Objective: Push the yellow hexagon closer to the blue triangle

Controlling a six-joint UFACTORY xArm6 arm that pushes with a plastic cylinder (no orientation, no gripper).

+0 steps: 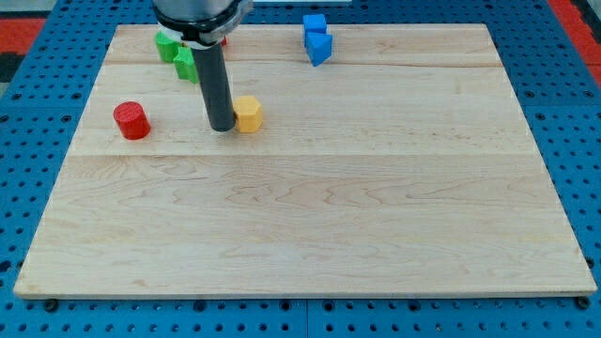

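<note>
The yellow hexagon (248, 114) lies on the wooden board (310, 207), left of centre in the upper part. My tip (223, 127) stands right against the hexagon's left side, touching or nearly touching it. The blue triangle (320, 47) lies near the view's top, up and to the right of the hexagon, with a blue cube-like block (314, 24) just above it, touching it.
A red cylinder (131, 120) sits to the left of my tip. Two green blocks (177, 53) lie at the upper left, partly behind the rod. A bit of a red block (223, 41) shows behind the rod. Blue pegboard (28, 188) surrounds the board.
</note>
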